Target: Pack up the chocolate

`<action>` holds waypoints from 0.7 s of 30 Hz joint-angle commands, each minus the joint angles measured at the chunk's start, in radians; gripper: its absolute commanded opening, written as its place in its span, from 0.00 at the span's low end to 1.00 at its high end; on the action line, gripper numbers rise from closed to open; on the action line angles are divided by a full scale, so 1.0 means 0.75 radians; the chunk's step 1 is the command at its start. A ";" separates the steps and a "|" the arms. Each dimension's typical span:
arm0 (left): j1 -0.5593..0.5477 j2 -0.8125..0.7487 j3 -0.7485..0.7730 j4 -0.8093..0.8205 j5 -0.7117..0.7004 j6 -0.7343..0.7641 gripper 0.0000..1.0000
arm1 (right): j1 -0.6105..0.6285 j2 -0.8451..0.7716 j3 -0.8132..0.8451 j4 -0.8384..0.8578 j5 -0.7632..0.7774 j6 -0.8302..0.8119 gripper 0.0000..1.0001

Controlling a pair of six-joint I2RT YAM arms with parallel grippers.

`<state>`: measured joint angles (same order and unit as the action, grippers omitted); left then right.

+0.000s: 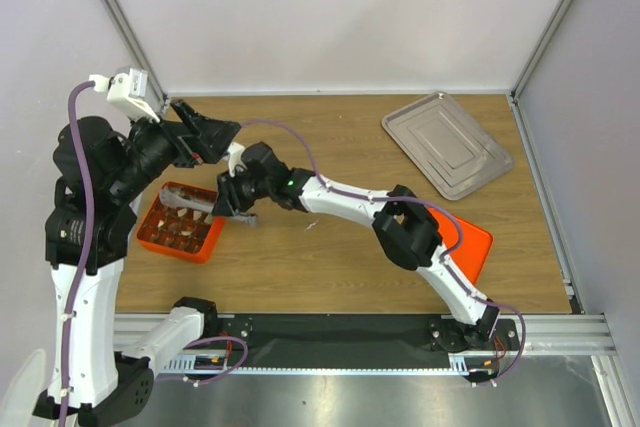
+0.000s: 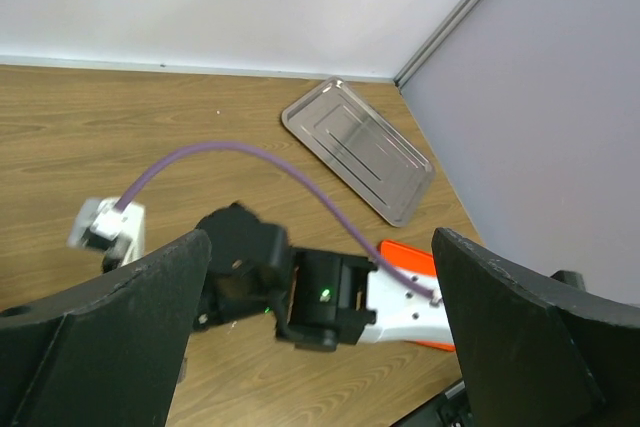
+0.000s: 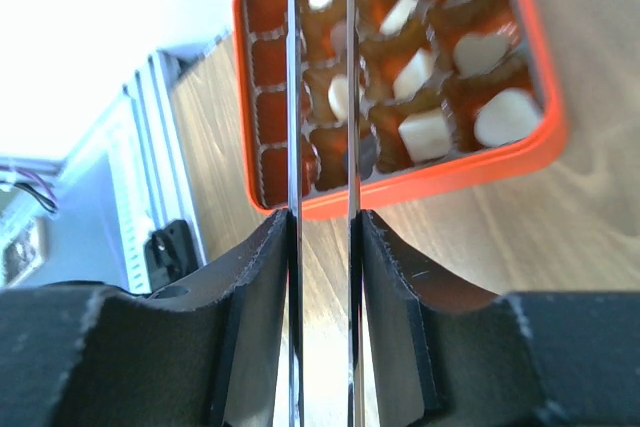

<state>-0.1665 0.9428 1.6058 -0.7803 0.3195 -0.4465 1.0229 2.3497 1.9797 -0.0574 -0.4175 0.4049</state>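
The chocolate lies in the cells of an orange gridded box: several cream-white pieces and dark brown ones. In the top view the box sits at the left of the table. My right gripper is shut on thin metal tongs, whose two blades reach out over the box's cells. The blade tips run off the frame's top. In the top view the right gripper is at the box's far right corner. My left gripper is open and empty, raised above the table behind the box.
A steel tray lies at the back right; it also shows in the left wrist view. An orange lid lies at the right under the right arm's elbow. White walls enclose the table.
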 commanded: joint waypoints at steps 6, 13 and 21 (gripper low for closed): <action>0.007 0.003 0.053 -0.009 0.010 -0.033 1.00 | -0.151 -0.384 -0.283 0.152 -0.008 0.025 0.37; 0.009 0.011 0.048 -0.050 -0.052 -0.006 1.00 | -0.374 -0.719 -0.645 -0.084 0.384 -0.014 0.38; 0.009 -0.032 -0.218 -0.013 -0.148 0.004 1.00 | -0.503 -0.775 -0.768 -0.271 0.816 -0.076 0.40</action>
<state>-0.1665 0.9260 1.4975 -0.7990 0.2546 -0.4446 0.6441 1.7844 1.4315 -0.2153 0.0589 0.3847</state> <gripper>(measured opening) 0.996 0.400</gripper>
